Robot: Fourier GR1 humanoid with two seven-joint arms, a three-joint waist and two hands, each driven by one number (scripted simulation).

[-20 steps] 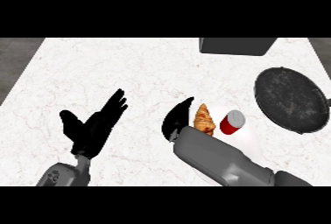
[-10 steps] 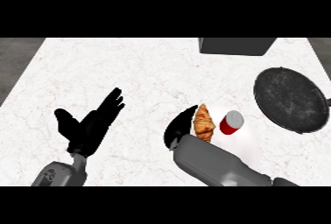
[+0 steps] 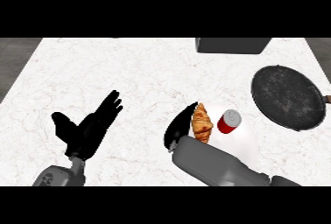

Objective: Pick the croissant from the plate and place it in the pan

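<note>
Two grey forearms rising from the lower edge over a white marbled counter (image 3: 129, 70). Far right, near the counter's edge: large dark round pan (image 3: 286, 97), well apart from the food. At the top edge, a dark boxy object (image 3: 233, 44), only partly in view. Lower left: left hand (image 3: 87, 129), fingers straight and spread, thumb out, holding nothing, resting above the counter. Centre: right hand (image 3: 181, 127) seen edge-on, lying along the left side of the croissant (image 3: 202, 123), touching or just beside it; whether its fingers curl round the pastry, cannot tell. Croissant lengthwise on a white plate (image 3: 242, 142), hard to separate from the counter. Just right of the croissant, a small red can (image 3: 228, 122) with a pale top.
</note>
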